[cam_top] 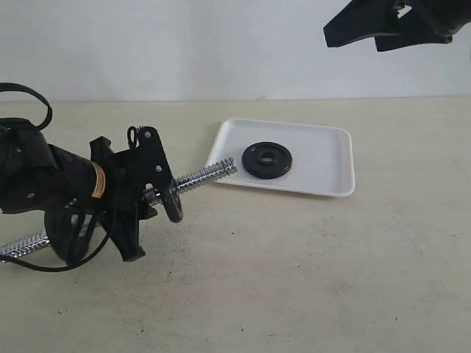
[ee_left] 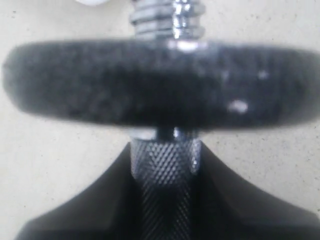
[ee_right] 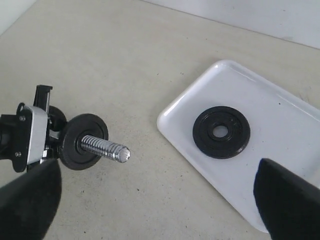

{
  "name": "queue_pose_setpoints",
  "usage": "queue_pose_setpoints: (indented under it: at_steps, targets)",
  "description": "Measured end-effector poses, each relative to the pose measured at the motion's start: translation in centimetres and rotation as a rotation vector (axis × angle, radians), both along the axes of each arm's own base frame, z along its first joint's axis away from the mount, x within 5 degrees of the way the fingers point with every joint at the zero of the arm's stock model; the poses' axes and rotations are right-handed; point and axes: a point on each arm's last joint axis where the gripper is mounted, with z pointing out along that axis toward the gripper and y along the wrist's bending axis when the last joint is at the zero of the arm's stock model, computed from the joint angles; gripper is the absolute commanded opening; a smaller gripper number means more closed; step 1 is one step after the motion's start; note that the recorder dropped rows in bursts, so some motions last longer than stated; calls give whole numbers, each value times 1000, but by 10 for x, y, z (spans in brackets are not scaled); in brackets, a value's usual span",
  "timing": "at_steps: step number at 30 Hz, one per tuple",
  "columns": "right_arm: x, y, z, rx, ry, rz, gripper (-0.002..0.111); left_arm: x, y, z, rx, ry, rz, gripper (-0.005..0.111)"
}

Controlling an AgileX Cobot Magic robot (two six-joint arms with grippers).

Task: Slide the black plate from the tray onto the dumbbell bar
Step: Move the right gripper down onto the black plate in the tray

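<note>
Left gripper (cam_top: pixel 143 197) clamps the dumbbell bar (cam_top: pixel 204 176); right gripper (cam_top: pixel 355 37), jaws spread wide, hangs high, well clear of the tray (cam_top: pixel 324 151) holding the black plate (cam_top: pixel 266 159).

a bare lab-style test bench: plain beige tabletop (cam_top: pixel 294 279) against a blank white wall (cam_top: pixel 184 44).

A black disc (ee_left: pixel 160 85) on the dumbbell bar (ee_left: pixel 162 170) is showing blurred in the left wrist view, probably too near; the right end effector (cam_top: pixel 353 38) is running off the exterior view's top edge.
</note>
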Motion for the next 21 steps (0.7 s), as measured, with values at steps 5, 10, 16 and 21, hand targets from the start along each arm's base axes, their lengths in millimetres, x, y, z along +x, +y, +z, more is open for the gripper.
queue_pose_setpoints:
  at_steps: [5,10,16,21]
  targets:
    - [-3,1,-1,0,20,35,93,0,0,2,-2,-4,0,4]
    - [-8,16,-2,-16,27,90,93,1,2,2,-4,-5,7,4]
    - [-16,64,-7,-127,-20,143,93,5,10,2,-7,-8,31,4]
    - [-13,84,-16,-288,-83,69,93,9,20,2,-4,-6,66,4]
